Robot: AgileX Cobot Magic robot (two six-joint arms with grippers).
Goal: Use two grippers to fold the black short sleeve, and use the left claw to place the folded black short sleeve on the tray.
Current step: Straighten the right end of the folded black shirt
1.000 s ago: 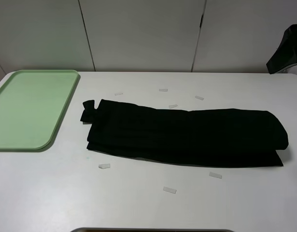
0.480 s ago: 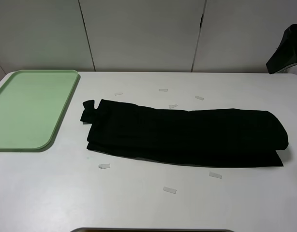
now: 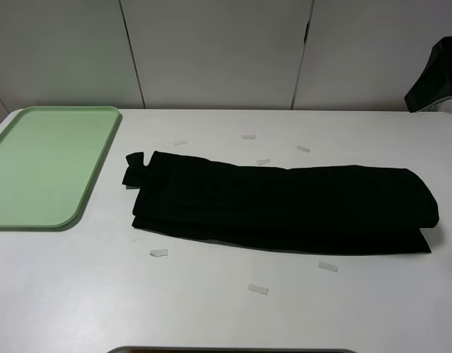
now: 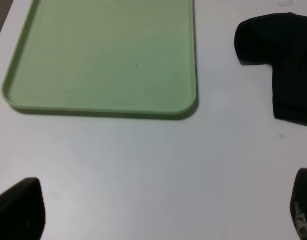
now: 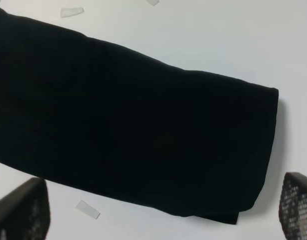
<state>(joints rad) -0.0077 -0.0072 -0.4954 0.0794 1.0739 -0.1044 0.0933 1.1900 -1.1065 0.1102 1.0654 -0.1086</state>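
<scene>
The black short sleeve (image 3: pixel 285 207) lies folded into a long band across the middle of the white table; its lettering and label are hidden. One end shows in the left wrist view (image 4: pixel 281 60) and the other end fills the right wrist view (image 5: pixel 133 120). The light-green tray (image 3: pixel 46 163) lies flat at the far left and also shows in the left wrist view (image 4: pixel 101 52). My left gripper (image 4: pixel 158 210) is open above bare table, between tray and shirt. My right gripper (image 5: pixel 163 212) is open above the shirt's right end. Neither holds anything.
Several small pale tape strips lie on the table around the shirt, such as one in front of it (image 3: pixel 258 290) and one behind it (image 3: pixel 248 137). A black object (image 3: pixel 436 77) hangs at the far right edge. White wall panels stand behind the table.
</scene>
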